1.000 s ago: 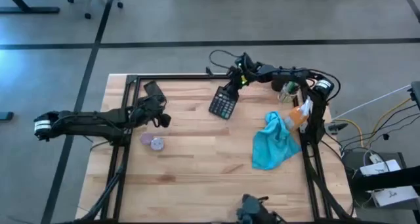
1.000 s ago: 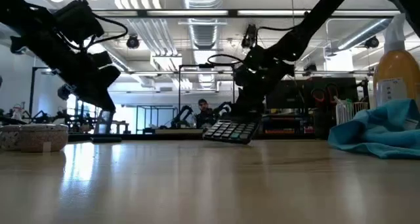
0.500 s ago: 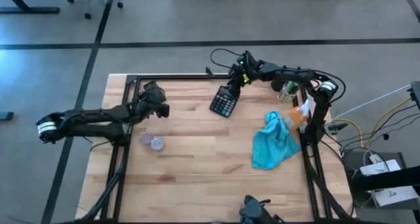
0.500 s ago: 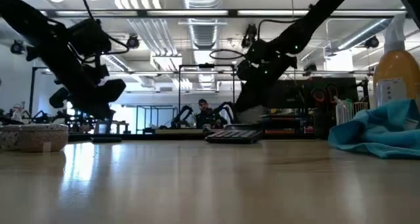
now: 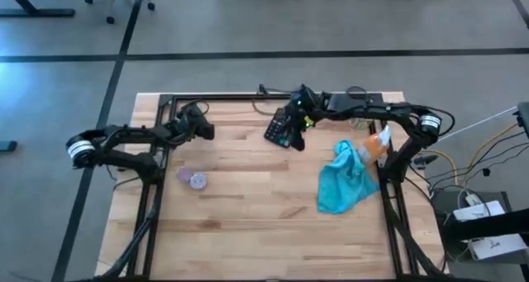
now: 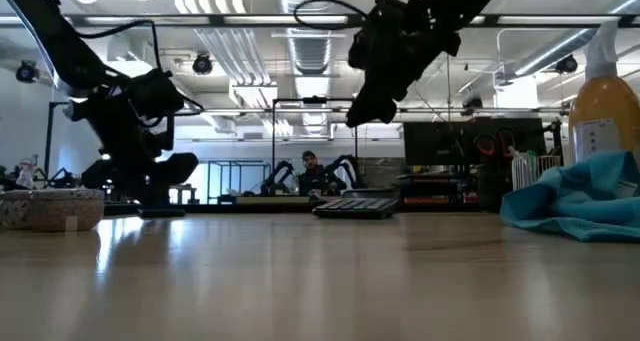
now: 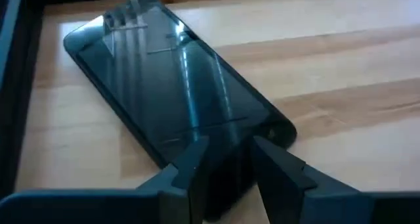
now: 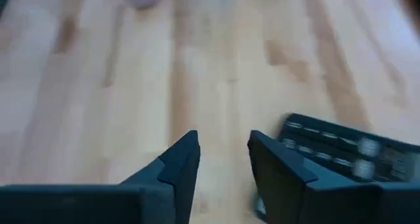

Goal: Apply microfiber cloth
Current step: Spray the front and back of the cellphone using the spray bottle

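Note:
The turquoise microfiber cloth (image 5: pixel 343 183) lies crumpled on the table's right side (image 6: pixel 575 201); no gripper touches it. A black calculator (image 5: pixel 278 133) lies flat at the far middle (image 6: pixel 355 207). My right gripper (image 5: pixel 296 123) hangs open well above it (image 6: pixel 365 106), with the calculator below and beside the fingers in the right wrist view (image 8: pixel 348 155). At the far left my left gripper (image 5: pixel 201 126) is open and hovers low (image 6: pixel 170 171) over the near end of a black phone (image 7: pixel 170 86) that lies flat on the wood.
An orange spray bottle (image 5: pixel 376 143) stands just behind the cloth at the right edge. A small round dish (image 5: pixel 197 179) sits on the left side. Black frame rails (image 5: pixel 157 191) run along the table's left, far and right edges. Bare wood fills the near half.
My right gripper has let go of the calculator, which was tilted with one edge raised and now lies flat. That gripper has then risen well clear of it. My left gripper has moved toward the table's far edge and down, over the phone.

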You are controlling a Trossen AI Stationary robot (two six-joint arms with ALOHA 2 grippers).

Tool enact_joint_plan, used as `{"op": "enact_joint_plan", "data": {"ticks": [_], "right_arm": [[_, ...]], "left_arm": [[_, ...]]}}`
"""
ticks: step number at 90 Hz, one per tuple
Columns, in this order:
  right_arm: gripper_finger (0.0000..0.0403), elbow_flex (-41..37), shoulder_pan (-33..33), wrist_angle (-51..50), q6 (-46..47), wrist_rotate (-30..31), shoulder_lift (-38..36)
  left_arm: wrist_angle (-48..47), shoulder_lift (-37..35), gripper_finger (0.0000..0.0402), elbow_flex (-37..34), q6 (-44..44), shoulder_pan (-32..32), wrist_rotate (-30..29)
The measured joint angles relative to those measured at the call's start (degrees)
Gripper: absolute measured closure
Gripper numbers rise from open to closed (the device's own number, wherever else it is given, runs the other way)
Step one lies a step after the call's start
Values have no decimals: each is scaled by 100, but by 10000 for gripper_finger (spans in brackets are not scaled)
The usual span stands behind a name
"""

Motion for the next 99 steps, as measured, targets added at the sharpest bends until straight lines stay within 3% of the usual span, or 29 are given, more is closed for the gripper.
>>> {"op": "enact_joint_plan", "data": {"ticks": [7,19,33,50,65,81,99], "right_arm": [[298,-4,275,0,-27,239,0],[314,-7,636,48,-135,691,-2],[332,-102,929,69,-145,898,1],[350,-622,1523,696,22,1419,72],[348,-1173,2110,1816,482,1830,196],[318,-1333,2599,2484,780,2278,538],[284,-1226,2936,2192,1034,2826,770]], "left_arm": [[159,155,307,17,184,-57,296],[226,281,313,23,300,-413,1607],[375,357,322,21,467,-1391,2401],[1162,309,327,-6,541,-3002,2469],[1234,13,323,202,522,-4178,2481],[497,-329,311,548,336,-4694,1883],[-27,-346,293,705,423,-4736,1608]]}}
